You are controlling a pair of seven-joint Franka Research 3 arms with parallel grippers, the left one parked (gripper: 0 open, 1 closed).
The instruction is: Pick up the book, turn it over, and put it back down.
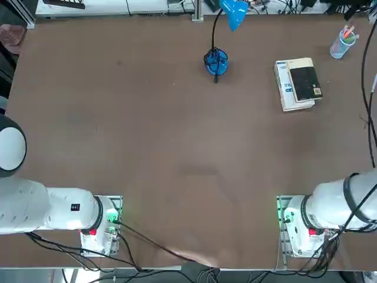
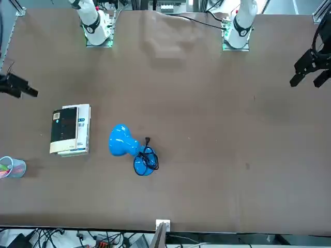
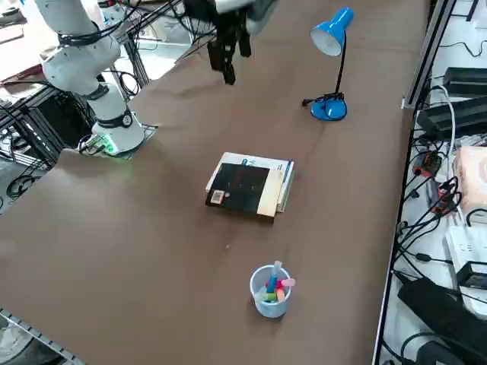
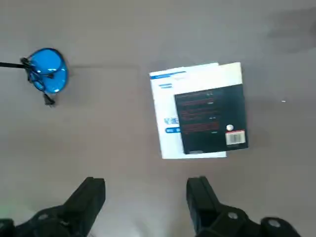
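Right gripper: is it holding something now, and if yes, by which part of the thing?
Nothing is held: the right gripper is open, with only air between its fingers, and the black-covered book lies on the white one.

Apart from the black right gripper (image 4: pixel 146 183), a barcoded black-and-cream book (image 4: pixel 212 118), blue-printed white book (image 4: pixel 165 111) and blue lamp (image 4: pixel 51 71) are seen.

Robotics lab; robot arms (image 1: pixel 339 206) bolted beside cable-strewn benches (image 3: pixel 464 228).
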